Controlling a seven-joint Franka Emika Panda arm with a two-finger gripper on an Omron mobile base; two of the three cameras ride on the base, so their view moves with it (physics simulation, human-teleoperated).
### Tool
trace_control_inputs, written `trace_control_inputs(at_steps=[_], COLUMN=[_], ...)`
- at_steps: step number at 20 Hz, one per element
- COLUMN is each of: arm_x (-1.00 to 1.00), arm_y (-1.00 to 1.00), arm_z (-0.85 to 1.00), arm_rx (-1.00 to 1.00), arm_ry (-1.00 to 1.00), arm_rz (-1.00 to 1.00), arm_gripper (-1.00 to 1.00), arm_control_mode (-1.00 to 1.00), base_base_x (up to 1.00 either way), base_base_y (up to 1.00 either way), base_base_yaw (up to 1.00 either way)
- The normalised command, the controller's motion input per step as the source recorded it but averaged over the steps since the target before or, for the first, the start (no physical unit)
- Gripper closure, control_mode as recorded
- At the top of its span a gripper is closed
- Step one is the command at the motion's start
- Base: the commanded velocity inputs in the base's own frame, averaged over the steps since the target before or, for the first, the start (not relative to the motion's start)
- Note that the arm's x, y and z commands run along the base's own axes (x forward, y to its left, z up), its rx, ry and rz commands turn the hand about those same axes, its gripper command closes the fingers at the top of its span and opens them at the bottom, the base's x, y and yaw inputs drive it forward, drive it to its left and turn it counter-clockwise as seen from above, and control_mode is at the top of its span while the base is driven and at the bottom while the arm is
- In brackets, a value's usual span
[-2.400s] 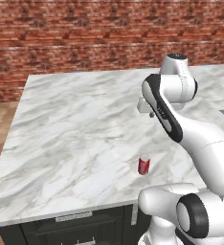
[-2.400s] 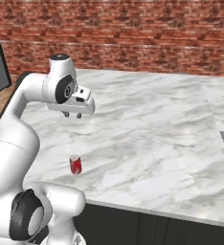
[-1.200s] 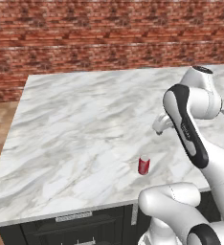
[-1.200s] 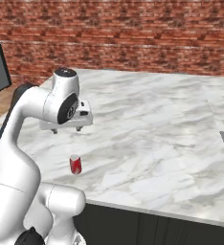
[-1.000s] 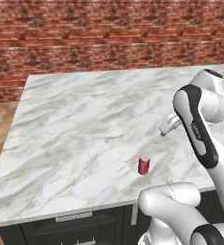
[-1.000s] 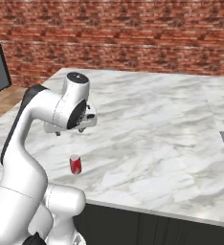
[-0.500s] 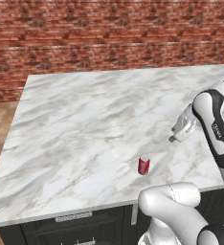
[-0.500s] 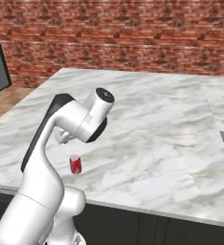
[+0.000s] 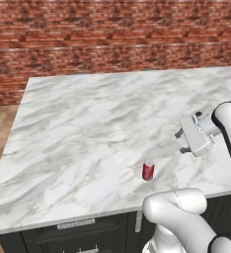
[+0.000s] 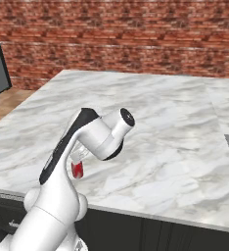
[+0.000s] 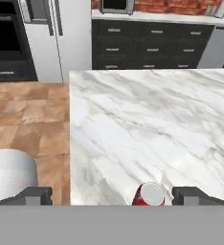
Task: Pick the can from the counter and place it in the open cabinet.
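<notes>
One red can (image 9: 148, 170) stands untouched on the counter (image 9: 88, 128); the gripper (image 9: 183, 142) has swung down beside it, jaws wide apart, ready to descend.

Running along the back: a red brick wall (image 9: 112, 34). Showing in the hand view: wooden plank floor (image 11: 30, 115), dark drawer fronts (image 11: 147, 48) with short silver handles, a black oven (image 11: 6, 40), a pale tall panel (image 11: 68, 38) standing between them.
</notes>
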Motion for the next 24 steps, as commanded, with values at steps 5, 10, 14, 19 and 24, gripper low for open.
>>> trace_control_inputs(at_steps=[5, 10, 14, 19, 24], arm_x=[0.0, 0.0, 0.0, 0.04, 0.17], arm_y=[0.0, 0.0, 0.0, 0.0, 0.0], arm_z=[-0.12, -0.02, -0.01, 0.0, -0.11], arm_rx=[0.04, 0.03, 0.04, 0.01, 0.01], arm_ry=[-0.38, -0.28, -0.24, -0.07, 0.0], arm_rz=[0.34, 0.29, 0.27, 0.11, 0.0], arm_gripper=[-1.0, -1.0, -1.0, -1.0, -1.0], arm_control_mode=[-1.0, -1.0, -1.0, -1.0, -1.0], base_base_x=[0.0, 0.0, 0.0, 0.0, 0.0], base_base_y=[0.0, 0.0, 0.0, 0.0, 0.0], base_base_yaw=[0.0, 0.0, 0.0, 0.0, 0.0])
